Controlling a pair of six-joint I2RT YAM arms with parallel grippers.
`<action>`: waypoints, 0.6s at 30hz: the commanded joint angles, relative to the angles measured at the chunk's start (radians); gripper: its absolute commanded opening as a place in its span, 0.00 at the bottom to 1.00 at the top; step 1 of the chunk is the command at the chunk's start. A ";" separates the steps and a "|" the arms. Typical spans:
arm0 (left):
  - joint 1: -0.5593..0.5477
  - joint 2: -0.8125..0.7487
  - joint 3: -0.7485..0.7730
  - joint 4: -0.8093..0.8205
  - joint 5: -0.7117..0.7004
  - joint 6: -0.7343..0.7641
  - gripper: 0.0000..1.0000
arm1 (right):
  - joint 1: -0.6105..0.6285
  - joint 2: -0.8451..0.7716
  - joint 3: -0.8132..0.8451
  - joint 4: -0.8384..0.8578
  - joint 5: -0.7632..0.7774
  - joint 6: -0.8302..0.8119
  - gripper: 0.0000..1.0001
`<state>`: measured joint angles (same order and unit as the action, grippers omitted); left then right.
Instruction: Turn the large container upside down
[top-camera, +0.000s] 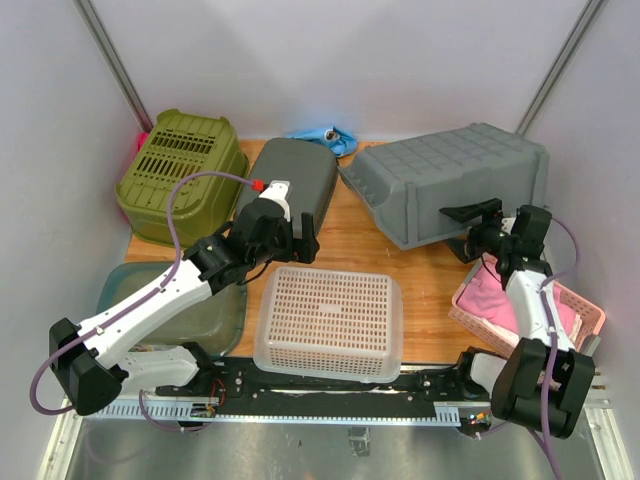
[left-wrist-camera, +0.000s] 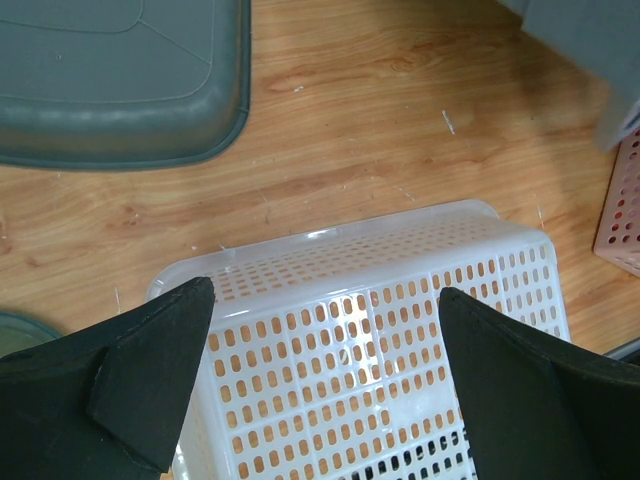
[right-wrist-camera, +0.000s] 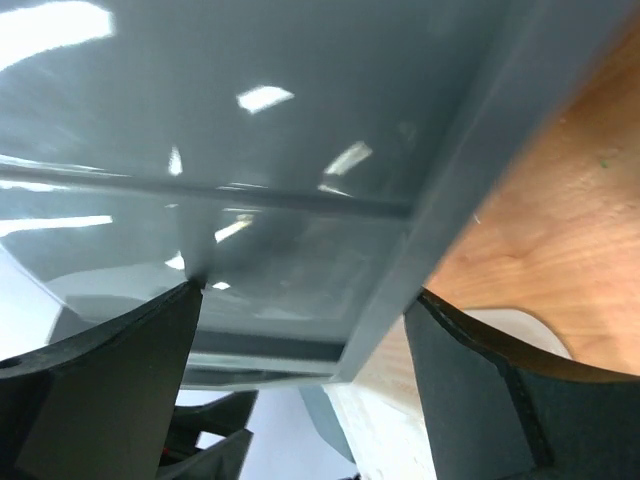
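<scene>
white mesh basket (top-camera: 328, 320) sits up front, left gripper (left-wrist-camera: 325, 300) spread wide above it. far right, the large grey container (top-camera: 450, 185) is still tilted over the table (top-camera: 350, 240), right gripper (top-camera: 470, 228) jaws apart at its near wall.

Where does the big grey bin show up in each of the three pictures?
Top view: bin upper right.
Left wrist: bin, a sliver in the top right corner.
Right wrist: bin fills most of the frame.
Shared landmark: the wooden table, beside the bin in all three.
</scene>
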<state>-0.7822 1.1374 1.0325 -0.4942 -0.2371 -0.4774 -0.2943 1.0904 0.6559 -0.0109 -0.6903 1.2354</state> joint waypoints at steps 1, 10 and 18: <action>-0.006 0.007 0.017 0.032 0.005 0.013 0.99 | 0.005 0.032 0.053 -0.200 -0.050 -0.150 0.84; -0.007 0.009 0.013 0.035 0.014 0.012 0.99 | 0.008 0.058 0.157 -0.330 -0.048 -0.285 0.84; -0.006 0.000 0.031 0.024 0.012 0.015 0.99 | 0.008 0.020 0.242 -0.409 -0.037 -0.383 0.83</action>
<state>-0.7822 1.1393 1.0325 -0.4938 -0.2253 -0.4751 -0.2935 1.1423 0.8185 -0.3344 -0.7174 0.9501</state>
